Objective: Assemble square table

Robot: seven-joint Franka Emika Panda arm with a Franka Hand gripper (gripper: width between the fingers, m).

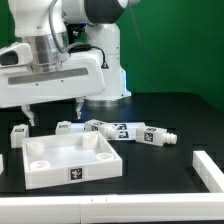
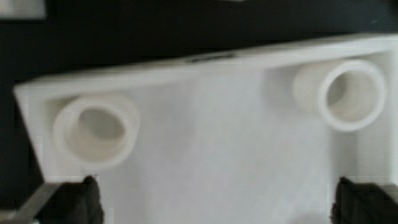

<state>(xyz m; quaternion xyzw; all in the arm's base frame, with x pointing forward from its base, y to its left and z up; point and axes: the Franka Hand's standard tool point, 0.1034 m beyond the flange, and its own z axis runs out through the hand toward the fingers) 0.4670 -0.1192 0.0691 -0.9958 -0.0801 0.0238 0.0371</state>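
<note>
Black tabletop [image 1: 170, 108], spread claw [image 1: 54, 116] above panel [image 1: 62, 156]

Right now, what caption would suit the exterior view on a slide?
Robot's open hand hovers over the white square tabletop, loose legs lying nearby.

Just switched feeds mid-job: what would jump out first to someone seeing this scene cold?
The big white square table panel sits on the black table toward the exterior view's left, with the open gripper hanging above its far edge. White legs lie loose in a row beyond it, toward the right. In the wrist view, two round corner sockets dominate.
</note>
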